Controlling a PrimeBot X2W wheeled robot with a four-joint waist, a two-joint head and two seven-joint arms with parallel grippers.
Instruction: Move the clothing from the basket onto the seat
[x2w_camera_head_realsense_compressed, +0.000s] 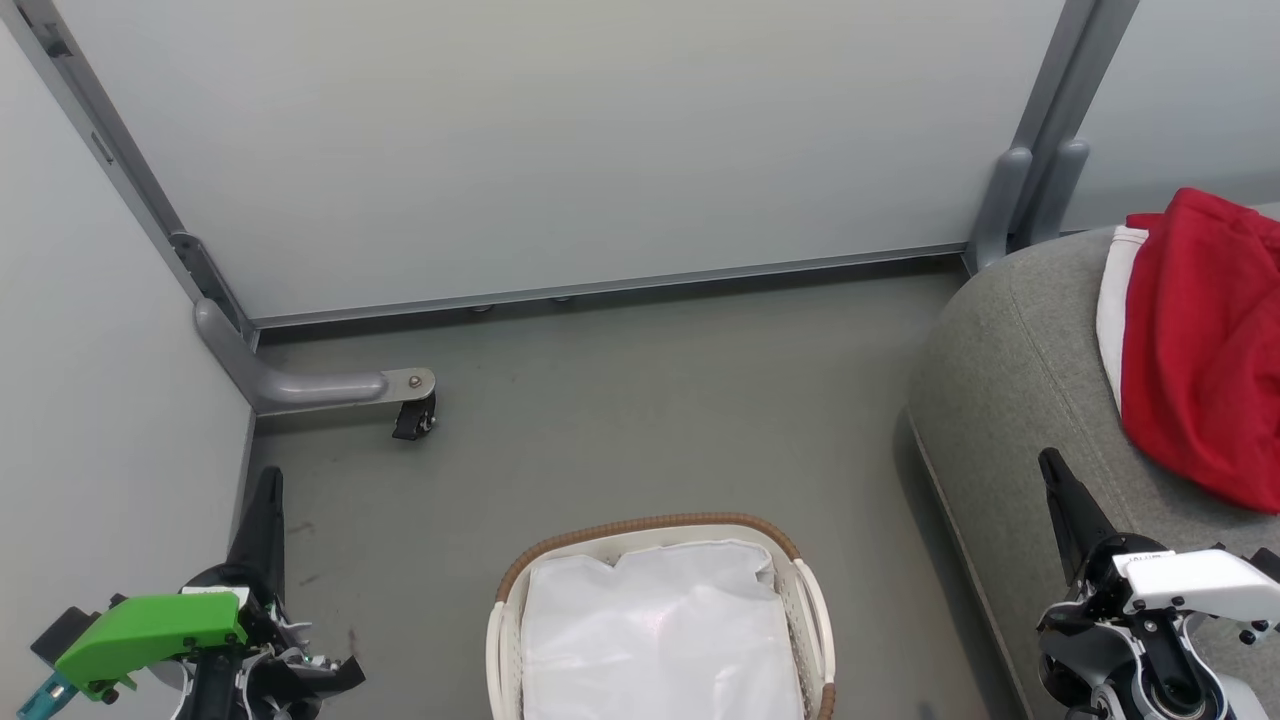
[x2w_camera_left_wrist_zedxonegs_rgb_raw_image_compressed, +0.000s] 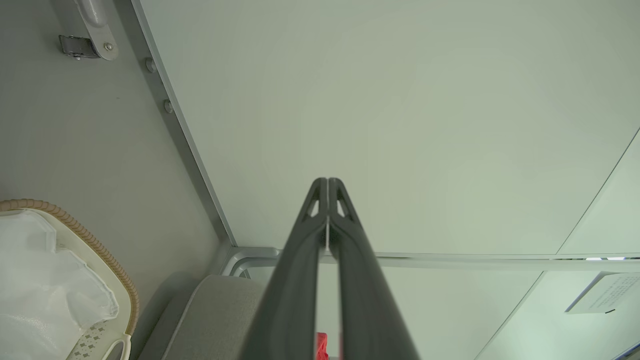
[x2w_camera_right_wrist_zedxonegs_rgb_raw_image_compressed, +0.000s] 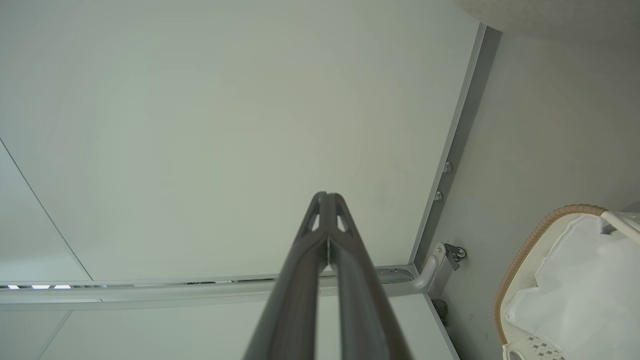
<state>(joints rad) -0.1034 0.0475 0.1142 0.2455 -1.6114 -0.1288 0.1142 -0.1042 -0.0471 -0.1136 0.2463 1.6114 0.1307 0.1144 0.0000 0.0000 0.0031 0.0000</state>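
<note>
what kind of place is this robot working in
Likely a partitioned test bay staged as a home corner: pale wall panels on metal frames with a castor foot, a bare grey floor, and a laundry basket beside a grey seat holding red clothing.

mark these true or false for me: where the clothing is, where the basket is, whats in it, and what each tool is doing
1. The clothing lies on the seat. True.
2. The basket stands on the seat. False: it stands on the floor, beside the seat.
3. Red fabric fills the basket. False: its white liner shows inside, with no red in the part in view.
4. The left tool is shut and empty. True.
5. The right tool grips the clothing. False: it is shut on nothing, apart from the clothing.
</note>
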